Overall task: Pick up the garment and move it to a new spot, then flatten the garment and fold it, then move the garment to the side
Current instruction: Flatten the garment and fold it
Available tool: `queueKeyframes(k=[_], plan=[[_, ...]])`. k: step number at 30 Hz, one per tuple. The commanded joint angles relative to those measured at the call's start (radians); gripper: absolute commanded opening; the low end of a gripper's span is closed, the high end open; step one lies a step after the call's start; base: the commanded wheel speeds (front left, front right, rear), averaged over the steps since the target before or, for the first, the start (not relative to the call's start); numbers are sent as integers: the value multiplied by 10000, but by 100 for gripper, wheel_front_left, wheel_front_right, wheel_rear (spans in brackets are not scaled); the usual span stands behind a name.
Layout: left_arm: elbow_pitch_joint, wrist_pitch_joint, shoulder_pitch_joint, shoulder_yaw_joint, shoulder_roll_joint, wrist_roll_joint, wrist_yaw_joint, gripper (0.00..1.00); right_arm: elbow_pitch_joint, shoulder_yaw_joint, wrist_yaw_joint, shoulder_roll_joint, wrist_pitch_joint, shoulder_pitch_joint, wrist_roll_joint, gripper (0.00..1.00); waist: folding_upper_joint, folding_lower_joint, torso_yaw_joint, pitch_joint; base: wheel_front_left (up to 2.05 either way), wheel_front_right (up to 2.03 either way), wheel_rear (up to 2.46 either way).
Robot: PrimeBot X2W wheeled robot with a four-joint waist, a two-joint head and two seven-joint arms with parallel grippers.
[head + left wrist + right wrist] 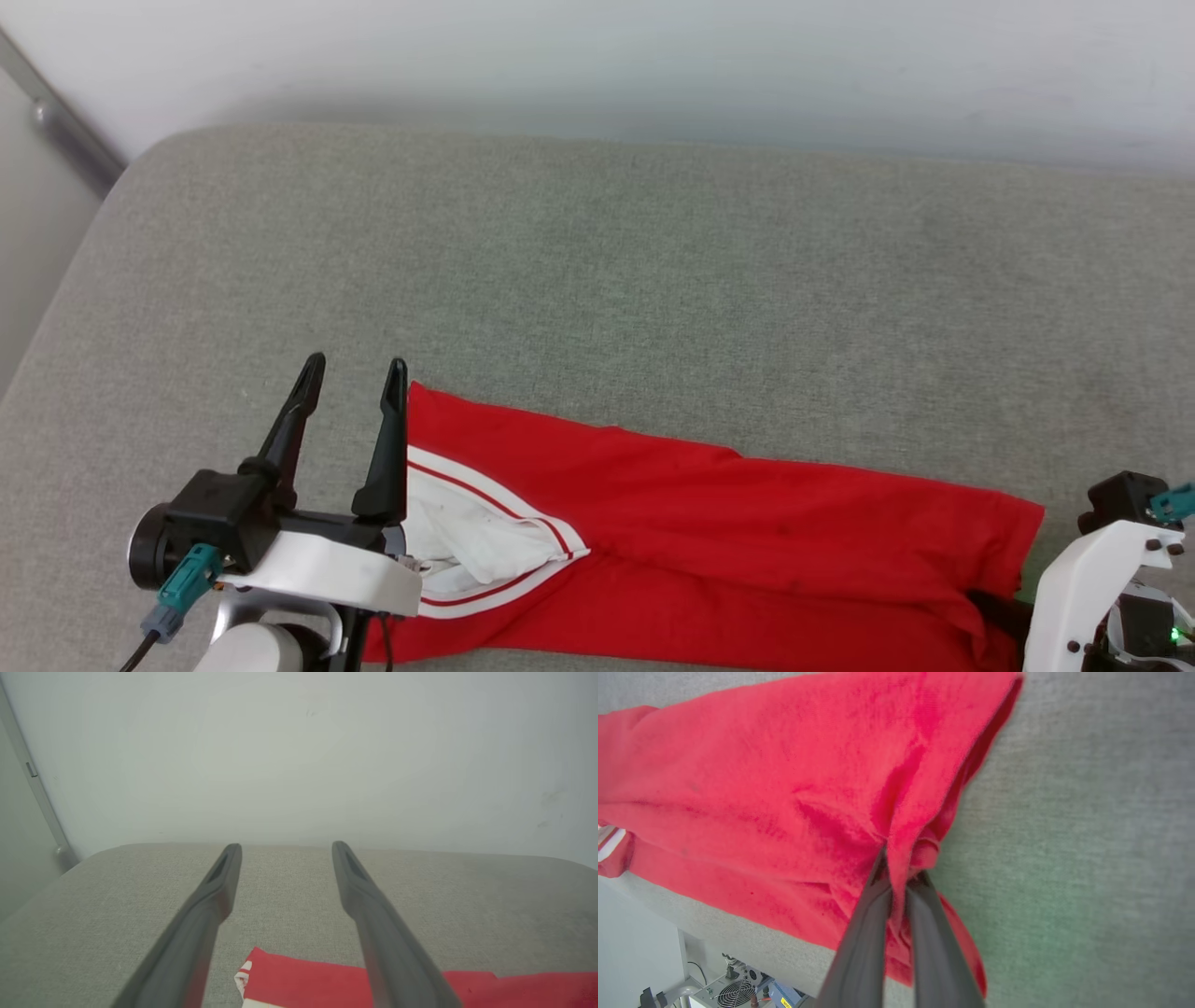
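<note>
The garment (pixel 709 532) is a bright red shirt lying in a long folded strip along the near edge of the grey cushion, its white red-striped trim (pixel 495 541) showing at the left end. My left gripper (pixel 357 371) hovers open over that left end, with the corner of the garment (pixel 299 980) below and between its fingers (pixel 215 891). My right gripper (pixel 899 868) is shut on a bunched fold of the garment (pixel 784 788) at its right end. In the head view the right gripper's fingers show just left of its white wrist (pixel 1083 588).
The grey cushion (pixel 653 271) stretches wide beyond the garment, up to a pale wall (pixel 653 56). A metal rail (pixel 56 121) runs at the far left. Below the cushion's near edge stands electronic gear with a fan (pixel 733 991).
</note>
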Motion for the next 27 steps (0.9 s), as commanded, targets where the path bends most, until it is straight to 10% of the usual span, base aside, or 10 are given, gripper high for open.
queueKeyframes(k=[1,17,27], plan=[[27,27,93,-11,69,68,72,100,-61,102,-4,-110,-72,24,55,0,0,0,-114,-185,0,0,0],[-163,89,406,27,32,-10,395,100,-68,-2272,-4,-975,142,-320,-263,0,0,0,-727,-556,0,0,0],[-117,-9,324,-50,-40,-53,355,100,-284,-3916,-4,-416,1202,-714,-438,0,0,0,-811,-561,0,0,0]])
